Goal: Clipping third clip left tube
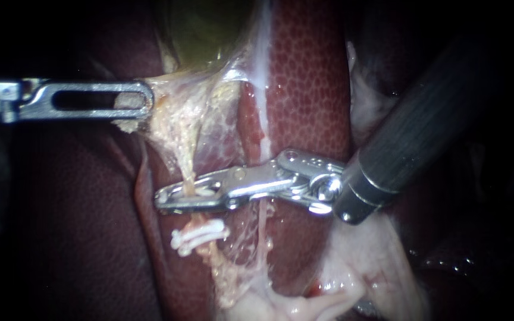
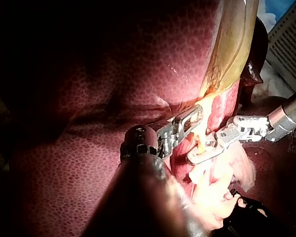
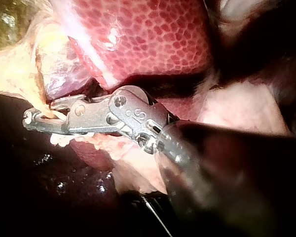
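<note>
My left instrument point(image 1: 141, 101) comes in from the left, its slotted jaws shut on pale tissue at the lower end of the greenish gallbladder point(image 1: 203, 30) and holding it taut. From there the left tube point(image 1: 187, 160) runs down as a thin pale strand. My right instrument point(image 1: 174, 199) reaches in from the upper right, and its jaws lie closed across this tube with a white clip point(image 1: 206, 192) between them. Two white clips point(image 1: 200, 233) sit on the same tube just below. The right wrist view shows the jaws point(image 3: 37, 120) on the strand.
Red speckled liver point(image 1: 304, 77) lies behind and to the right. A second thin strand point(image 1: 263, 223) runs down under the right instrument's jaws. Pale fatty tissue point(image 1: 352, 279) fills the lower right. In the left wrist view both instruments point(image 2: 191, 118) point(image 2: 202, 154) meet below the gallbladder point(image 2: 232, 44).
</note>
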{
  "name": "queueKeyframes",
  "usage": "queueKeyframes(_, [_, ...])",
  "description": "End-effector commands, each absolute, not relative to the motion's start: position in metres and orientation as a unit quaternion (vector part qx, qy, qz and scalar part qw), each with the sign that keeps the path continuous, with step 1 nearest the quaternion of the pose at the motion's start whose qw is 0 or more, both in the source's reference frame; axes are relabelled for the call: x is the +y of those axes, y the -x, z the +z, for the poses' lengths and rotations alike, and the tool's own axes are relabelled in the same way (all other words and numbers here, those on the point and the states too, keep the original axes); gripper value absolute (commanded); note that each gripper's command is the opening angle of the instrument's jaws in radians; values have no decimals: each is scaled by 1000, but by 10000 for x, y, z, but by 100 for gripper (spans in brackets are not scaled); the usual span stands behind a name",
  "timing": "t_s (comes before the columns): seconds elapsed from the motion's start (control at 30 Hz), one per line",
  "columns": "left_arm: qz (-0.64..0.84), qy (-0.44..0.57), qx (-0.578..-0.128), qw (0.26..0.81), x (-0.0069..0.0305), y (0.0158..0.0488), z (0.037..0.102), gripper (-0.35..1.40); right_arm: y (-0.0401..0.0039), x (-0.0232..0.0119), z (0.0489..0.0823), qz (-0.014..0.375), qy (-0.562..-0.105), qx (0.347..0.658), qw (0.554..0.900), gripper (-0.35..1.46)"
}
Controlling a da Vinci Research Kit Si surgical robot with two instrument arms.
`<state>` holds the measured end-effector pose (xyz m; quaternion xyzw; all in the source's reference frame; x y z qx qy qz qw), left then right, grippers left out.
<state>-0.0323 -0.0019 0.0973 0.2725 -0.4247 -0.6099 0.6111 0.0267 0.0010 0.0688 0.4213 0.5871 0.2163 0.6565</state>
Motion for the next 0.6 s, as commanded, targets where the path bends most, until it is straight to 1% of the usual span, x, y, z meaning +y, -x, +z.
queueKeyframes(0.03, [-610, -272, -425, 611, -19, 322, 972, -35, -268, 10, 687, 214, -423, 588, 656, -35])
queueKeyframes(0.6, [-610, -272, -425, 611, -19, 322, 972, -35, -267, 10, 687, 215, -425, 586, 656, -35])
